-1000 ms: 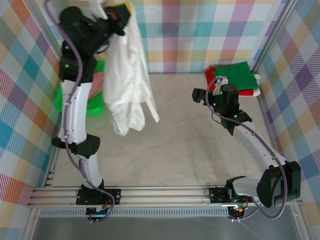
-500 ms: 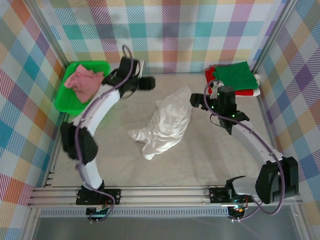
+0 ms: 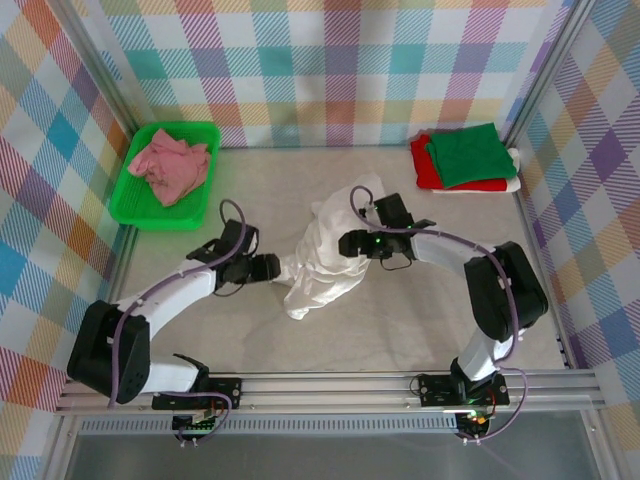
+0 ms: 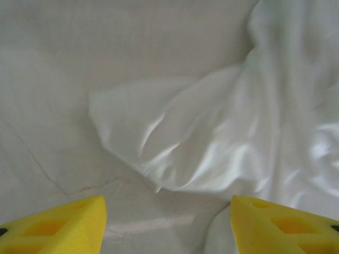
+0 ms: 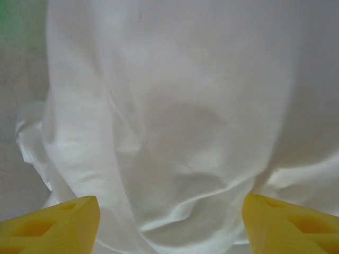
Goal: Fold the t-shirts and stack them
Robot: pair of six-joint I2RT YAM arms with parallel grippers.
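Sitting in the green tray at the far left is the pink t-shirt, and the left gripper is hanging low with its yellow fingers wide apart, just left of the white t-shirt. The white t-shirt is lying crumpled in the middle of the table, stretching from near-left to far-right, and the right gripper is hovering over its right side, also spread and holding nothing. Both arms are looking equally close to it, while the green t-shirt is resting on the red t-shirt at the far right.
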